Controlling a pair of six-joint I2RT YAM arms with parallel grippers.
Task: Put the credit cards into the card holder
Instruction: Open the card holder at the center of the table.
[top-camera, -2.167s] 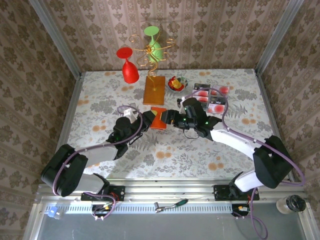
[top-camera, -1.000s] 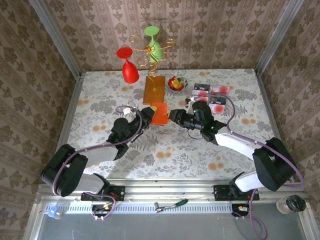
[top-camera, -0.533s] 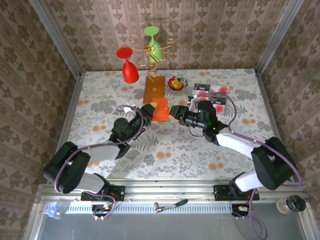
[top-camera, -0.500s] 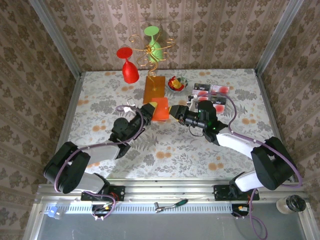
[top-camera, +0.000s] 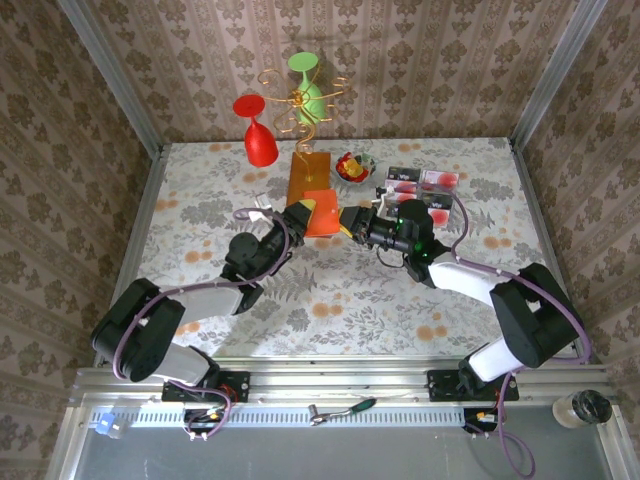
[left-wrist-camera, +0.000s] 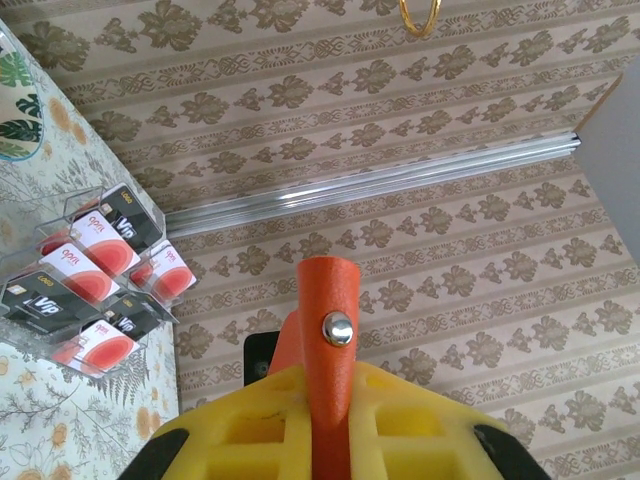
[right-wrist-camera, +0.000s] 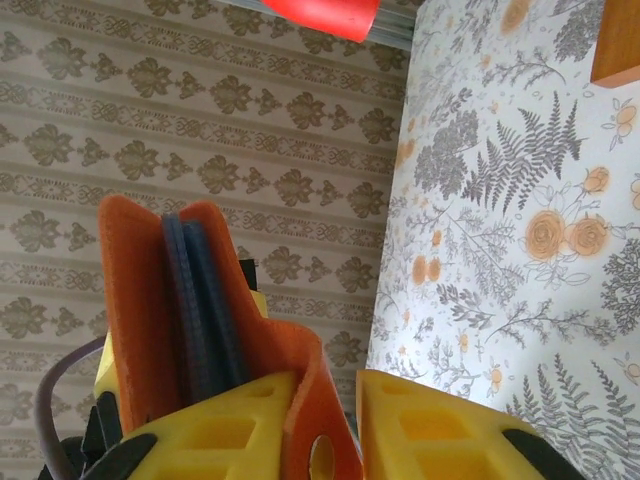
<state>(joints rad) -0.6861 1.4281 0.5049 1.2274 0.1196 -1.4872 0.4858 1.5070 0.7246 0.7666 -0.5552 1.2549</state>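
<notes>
Top external: card holder (top-camera: 321, 214) gripped between left pincer (top-camera: 302, 211) and right pincer (top-camera: 346, 220).

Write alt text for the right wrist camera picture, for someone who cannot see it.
An orange card holder stands upright and slightly open, showing grey-blue inner panels, with its snap flap between the two yellow fingers of the right gripper at the bottom edge. Behind it are patterned wallpaper on the left and a floral table on the right.

beige damask walls (top-camera: 420, 70), floral tabletop (top-camera: 200, 200)
</notes>
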